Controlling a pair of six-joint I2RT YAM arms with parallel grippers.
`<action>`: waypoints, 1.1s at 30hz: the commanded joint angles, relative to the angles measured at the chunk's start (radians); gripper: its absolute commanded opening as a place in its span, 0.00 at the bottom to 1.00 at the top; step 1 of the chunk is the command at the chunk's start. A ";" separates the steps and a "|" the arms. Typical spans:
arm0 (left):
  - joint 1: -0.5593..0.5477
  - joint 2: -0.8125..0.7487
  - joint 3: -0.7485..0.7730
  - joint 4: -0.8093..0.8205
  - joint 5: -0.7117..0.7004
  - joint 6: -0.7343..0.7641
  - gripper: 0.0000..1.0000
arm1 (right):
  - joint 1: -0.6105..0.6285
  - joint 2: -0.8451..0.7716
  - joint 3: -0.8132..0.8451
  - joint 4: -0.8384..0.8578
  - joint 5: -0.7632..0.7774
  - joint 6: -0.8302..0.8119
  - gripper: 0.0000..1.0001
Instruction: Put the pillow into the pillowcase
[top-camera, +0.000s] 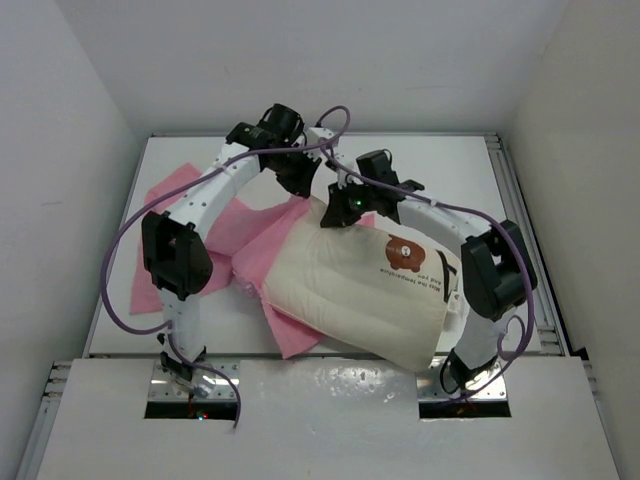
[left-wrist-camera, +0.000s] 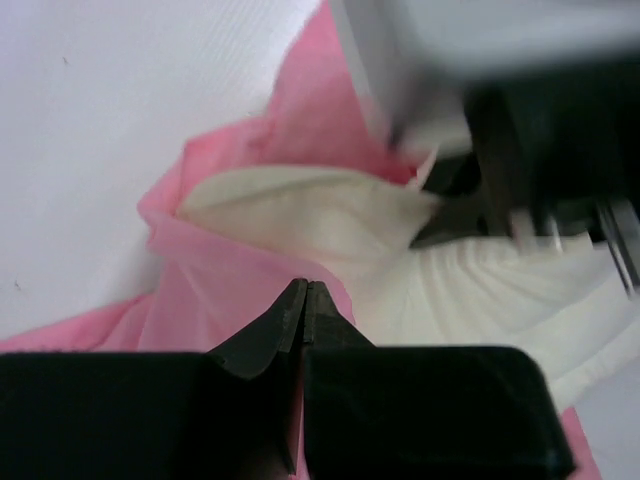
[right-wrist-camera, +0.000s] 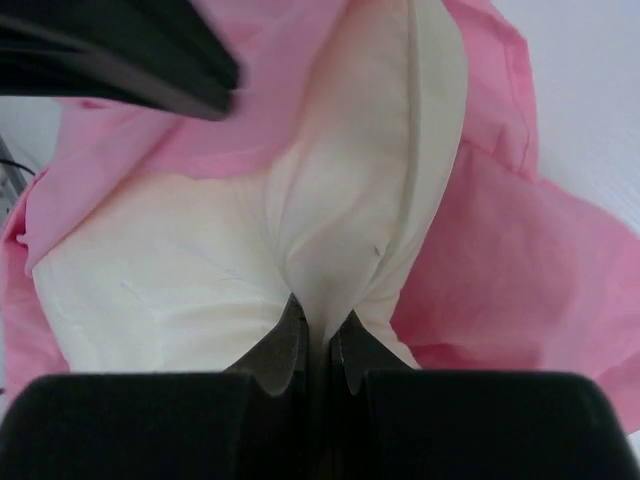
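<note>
The cream pillow (top-camera: 360, 290) with a brown bear print lies slanted mid-table, its far corner tucked into the pink pillowcase (top-camera: 200, 215), which spreads out to the left and under it. My left gripper (top-camera: 300, 185) is at that far corner. In the left wrist view it (left-wrist-camera: 305, 287) is shut on the pillowcase's edge (left-wrist-camera: 230, 290), beside the pillow's corner (left-wrist-camera: 300, 210). My right gripper (top-camera: 337, 212) sits just right of it. In the right wrist view it (right-wrist-camera: 320, 318) is shut on a pinched fold of the pillow (right-wrist-camera: 330, 200), with pillowcase (right-wrist-camera: 500, 280) around it.
The white table (top-camera: 440, 170) is walled at the back and both sides, with a metal rail (top-camera: 520, 200) along its right edge. Purple cables (top-camera: 120, 290) loop off both arms. The two grippers are very close together at the far middle.
</note>
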 joint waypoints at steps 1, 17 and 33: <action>-0.003 -0.064 0.001 0.218 0.038 -0.015 0.00 | 0.076 0.000 0.082 -0.001 -0.115 -0.040 0.00; -0.003 -0.164 -0.067 0.110 -0.106 0.016 0.05 | 0.053 -0.083 -0.102 0.293 -0.198 0.137 0.00; 0.015 -0.158 -0.283 -0.129 -0.108 0.019 0.72 | 0.051 -0.087 -0.156 0.315 -0.143 0.178 0.00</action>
